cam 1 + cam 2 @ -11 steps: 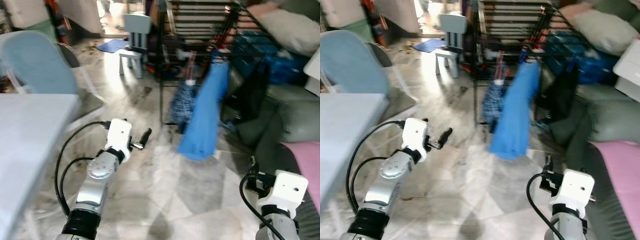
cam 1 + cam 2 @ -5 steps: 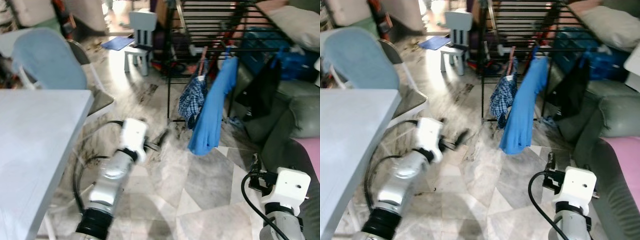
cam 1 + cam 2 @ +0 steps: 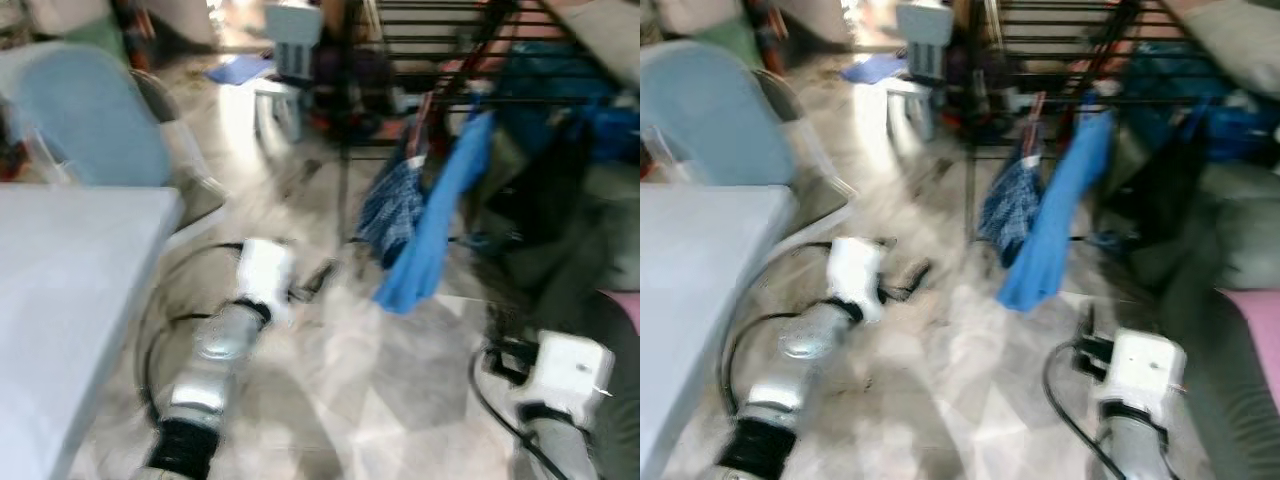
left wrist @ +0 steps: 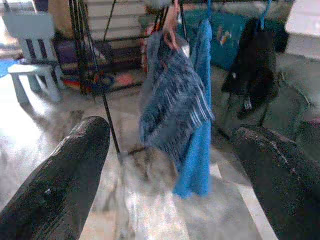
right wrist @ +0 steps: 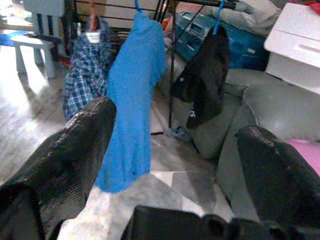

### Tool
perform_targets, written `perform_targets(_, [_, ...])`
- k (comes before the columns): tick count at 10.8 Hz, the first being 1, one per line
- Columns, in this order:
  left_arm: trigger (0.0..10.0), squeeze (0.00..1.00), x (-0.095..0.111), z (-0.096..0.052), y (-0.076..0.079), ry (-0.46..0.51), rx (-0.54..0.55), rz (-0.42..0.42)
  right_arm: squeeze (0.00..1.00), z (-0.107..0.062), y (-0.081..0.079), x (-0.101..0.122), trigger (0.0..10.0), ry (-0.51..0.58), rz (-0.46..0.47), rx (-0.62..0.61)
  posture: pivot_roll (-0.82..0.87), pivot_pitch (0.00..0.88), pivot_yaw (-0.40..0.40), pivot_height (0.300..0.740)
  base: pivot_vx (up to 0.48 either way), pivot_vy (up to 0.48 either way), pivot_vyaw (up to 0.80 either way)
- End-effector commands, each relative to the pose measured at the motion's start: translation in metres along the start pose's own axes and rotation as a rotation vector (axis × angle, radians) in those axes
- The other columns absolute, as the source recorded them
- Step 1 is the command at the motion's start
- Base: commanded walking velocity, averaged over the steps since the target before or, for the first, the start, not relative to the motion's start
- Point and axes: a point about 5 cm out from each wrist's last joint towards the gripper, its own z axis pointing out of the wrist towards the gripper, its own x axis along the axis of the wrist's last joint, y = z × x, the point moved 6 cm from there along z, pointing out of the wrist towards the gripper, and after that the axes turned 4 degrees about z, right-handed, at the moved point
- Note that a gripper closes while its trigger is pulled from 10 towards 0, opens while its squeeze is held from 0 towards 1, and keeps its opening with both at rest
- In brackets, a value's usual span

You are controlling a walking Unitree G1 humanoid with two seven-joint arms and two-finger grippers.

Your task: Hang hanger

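A black drying rack (image 3: 440,60) stands ahead on the marble floor. On hangers from it hang a blue plaid shirt (image 4: 172,102), a bright blue garment (image 5: 134,95) and a black garment (image 5: 205,80). My left gripper (image 4: 170,135) reaches forward high over the floor, short of the rack, open and holding nothing. My right gripper (image 5: 176,122) is high at the right, also open and holding nothing, facing the hung clothes. Both eye views are blurred.
A grey table (image 3: 70,300) fills the near left, with a blue-backed chair (image 3: 90,120) behind it. A small pale child's chair (image 3: 290,40) stands farther back. A grey sofa (image 3: 1240,240) and a white cabinet (image 5: 295,40) crowd the right.
The head camera has moved and the picture has blurred; the rack and clothes sit slightly differently in frame. Both arms have moved at about the same height, grippers still open.
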Motion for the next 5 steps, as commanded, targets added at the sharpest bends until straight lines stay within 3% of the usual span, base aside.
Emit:
perform_targets(1, [10.0,0.0,0.0089,0.0066,0.0123,0.025,-0.037,-0.005,0.0,0.0006,0.0097,0.0041,10.0,0.007,-0.019,-0.028,-0.03,0.0,-0.008,0.74,0.465,0.0,0.0])
perform_targets(5, [10.0,0.0,0.0142,0.0094,0.0101,0.04,-0.019,-0.002,0.0,-0.0009,0.0087,0.0054,10.0,0.017,-0.038,-0.028,-0.03,0.0,-0.008,0.74,0.455,0.0,0.0])
